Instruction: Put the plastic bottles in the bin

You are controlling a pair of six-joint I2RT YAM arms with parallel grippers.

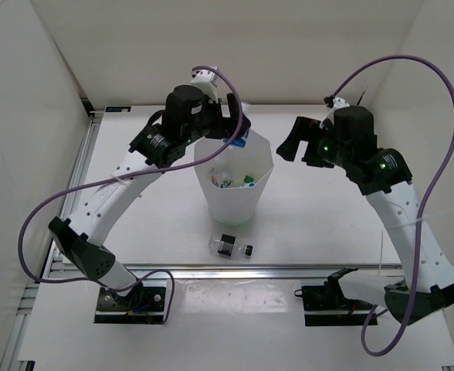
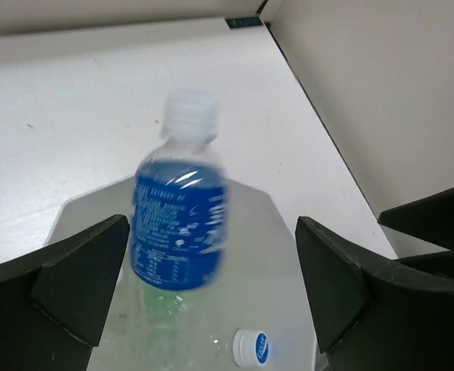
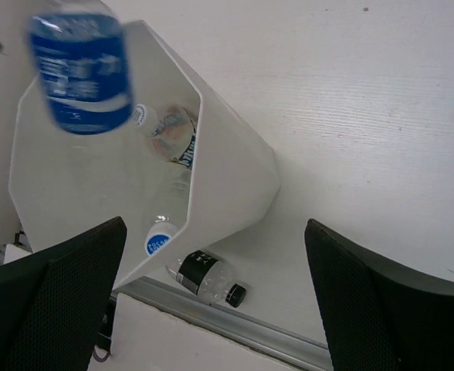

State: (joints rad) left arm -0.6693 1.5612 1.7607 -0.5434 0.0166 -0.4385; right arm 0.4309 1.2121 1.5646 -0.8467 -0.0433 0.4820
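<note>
The bin (image 1: 235, 205) stands mid-table, translucent white with an octagonal rim. My left gripper (image 1: 225, 122) hangs over its far rim, jaws wide open. The blue-labelled clear bottle (image 2: 179, 228) is blurred between the fingers (image 2: 80, 278) and touches neither. It is over the bin's mouth (image 2: 269, 263), and also shows in the top view (image 1: 239, 141) and the right wrist view (image 3: 80, 73). Other bottles lie inside the bin (image 3: 173, 135), and green shows at its bottom (image 2: 161, 305). The black-labelled bottle (image 1: 232, 247) lies on the table in front of the bin. My right gripper (image 1: 293, 145) is open and empty, right of the bin.
A metal rail (image 1: 250, 270) runs along the table's near edge, just in front of the black-labelled bottle (image 3: 206, 272). White walls close the left, back and right sides. A blue-and-white cap (image 2: 252, 347) shows inside the bin.
</note>
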